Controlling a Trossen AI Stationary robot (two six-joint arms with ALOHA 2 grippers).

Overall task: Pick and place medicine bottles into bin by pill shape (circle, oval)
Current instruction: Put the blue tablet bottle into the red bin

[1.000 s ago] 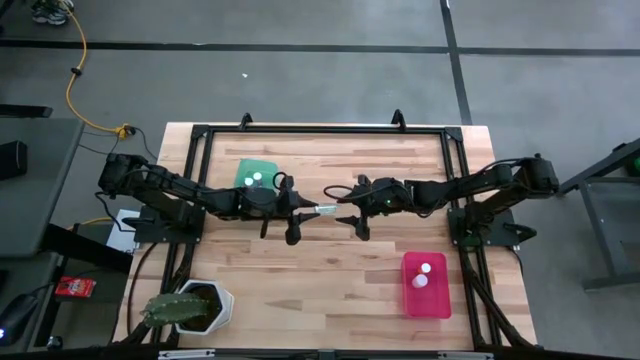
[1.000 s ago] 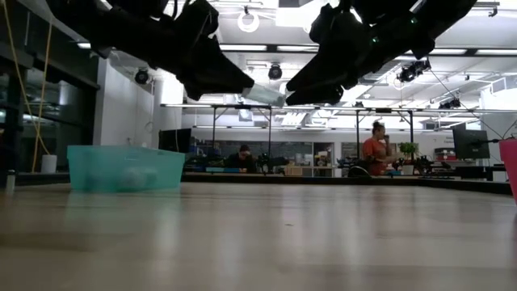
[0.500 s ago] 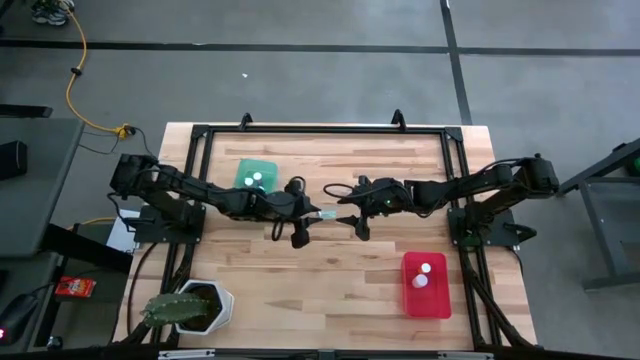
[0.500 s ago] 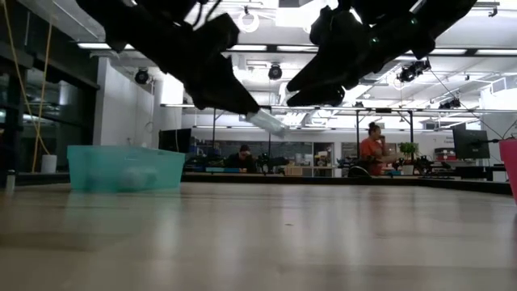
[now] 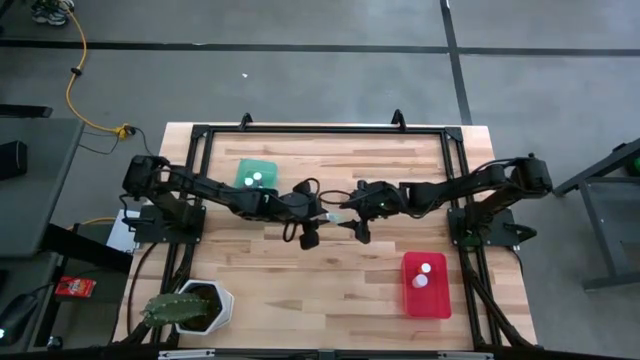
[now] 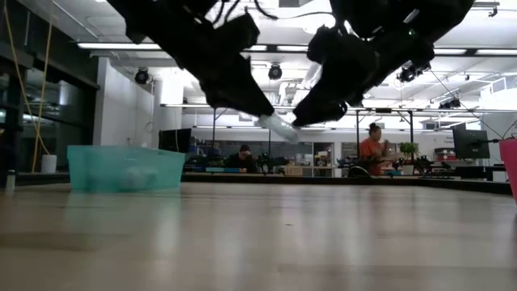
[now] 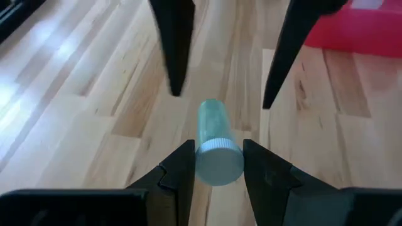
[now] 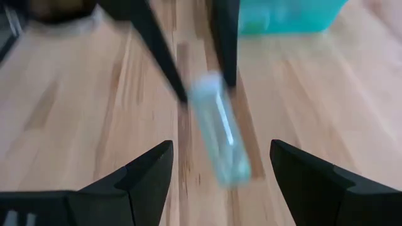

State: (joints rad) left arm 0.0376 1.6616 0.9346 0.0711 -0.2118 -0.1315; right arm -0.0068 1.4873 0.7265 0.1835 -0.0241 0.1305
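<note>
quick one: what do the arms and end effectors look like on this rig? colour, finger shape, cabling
Both arms are dark, near black, jointed links on black bases bolted to a black frame round the table. Left end effector: two flat black fingers with stepped inner faces. Right end effector: same black fingers, tapering to points. Thin black cable loops run along the left arm near its wrist.
</note>
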